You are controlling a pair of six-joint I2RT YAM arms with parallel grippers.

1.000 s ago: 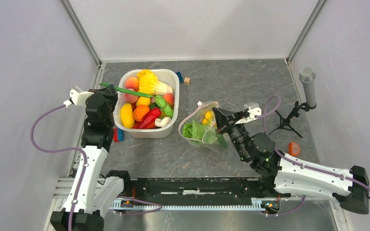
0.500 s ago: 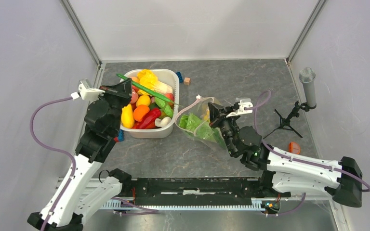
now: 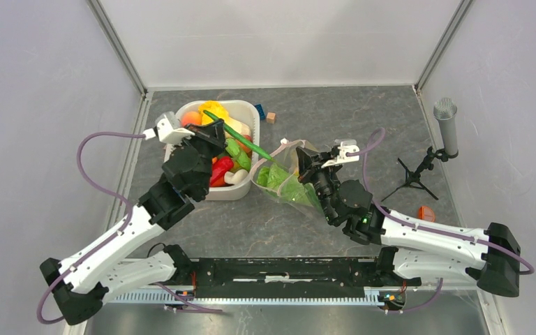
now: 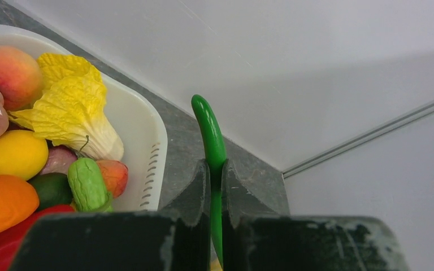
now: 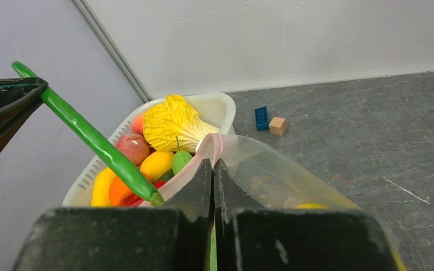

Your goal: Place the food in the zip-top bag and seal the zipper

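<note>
The left pincer (image 3: 216, 124) is clenched on a long green pod (image 3: 241, 137), pinching it close to its 10 o'clock end, so most of its length juts free toward 4 o'clock. In the right wrist view the free tip sits just beside the pink zipper (image 5: 212, 144); whether it touches cannot be told. The right pincer (image 3: 301, 159) is clamped on the rim of the zip-top bag (image 3: 289, 188), holding the mouth lifted and turned toward 9 o'clock. The bag hangs from the right pincer at about 3 o'clock from the white tub (image 3: 251, 110), which holds the rest of the toy produce (image 3: 227, 167). A green leafy piece (image 3: 278, 180) lies inside the bag.

The pod looks like rigid, light, glossy plastic. Held near one end, it could swivel between the jaws if the tip catches the film, so a hold nearer its middle would be steadier. The bag is thin, limp and crinkly, and probably slippery. It gives no support of its own, so the stiffer zipper strip is the sensible place to hold it.
</note>
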